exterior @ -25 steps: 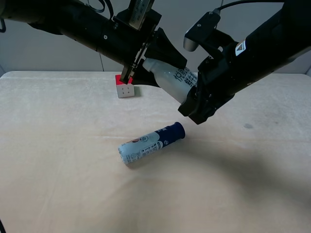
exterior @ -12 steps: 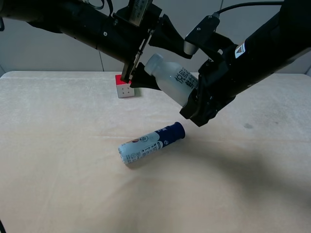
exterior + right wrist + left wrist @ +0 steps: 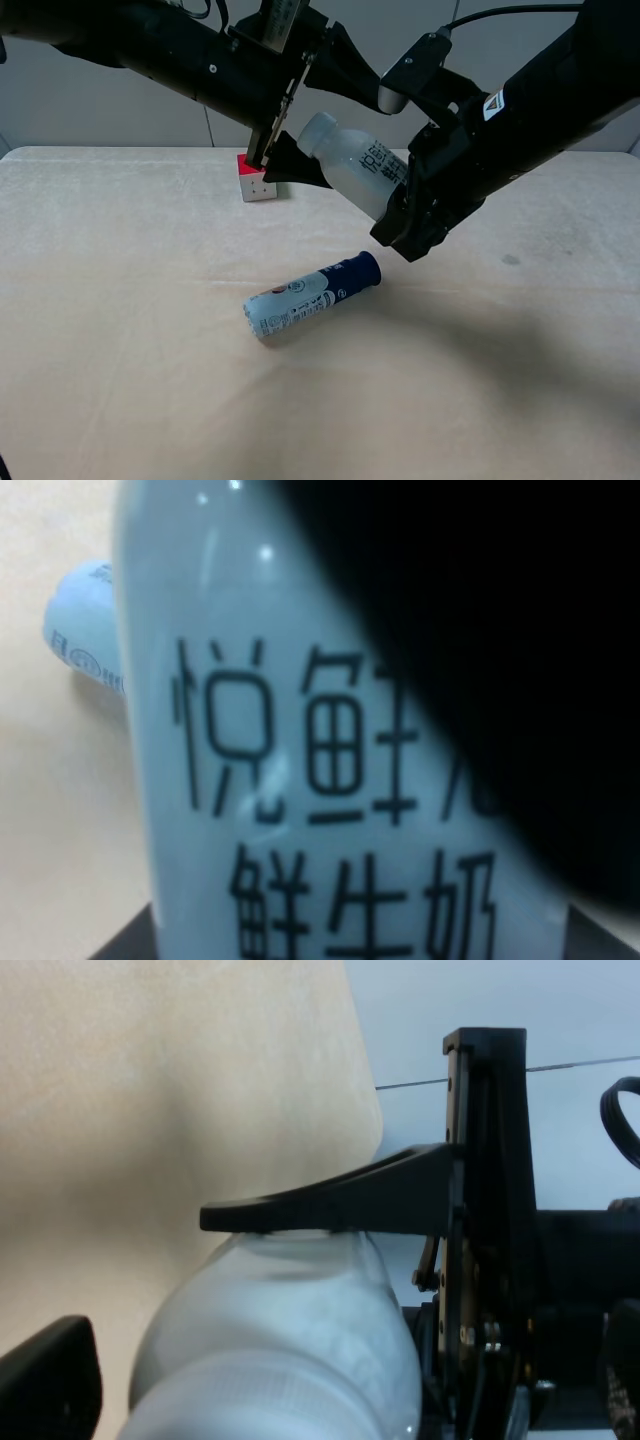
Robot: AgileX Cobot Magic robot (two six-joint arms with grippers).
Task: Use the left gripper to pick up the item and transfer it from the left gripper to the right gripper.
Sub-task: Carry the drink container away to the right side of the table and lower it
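Observation:
The item, a small white bottle (image 3: 350, 165) with black lettering, hangs tilted in the air above the table. My right gripper (image 3: 402, 205) is shut on its lower end. My left gripper (image 3: 335, 125) is open, its jaws spread on either side of the cap end. In the left wrist view the bottle (image 3: 285, 1350) lies between the two spread fingers (image 3: 330, 1205). In the right wrist view the bottle (image 3: 300, 770) fills the frame, with a dark finger (image 3: 500, 630) across it. The band near the base is hidden.
A blue-and-white tube (image 3: 310, 295) lies on the cream table (image 3: 120, 350) below the grippers; it also shows in the right wrist view (image 3: 80, 630). A red-topped cube (image 3: 258, 182) stands behind the left arm near the table's back edge.
My left gripper was shut on the bottle's neck and has opened its jaws. The bottle stays in my right gripper. The arms have barely moved.

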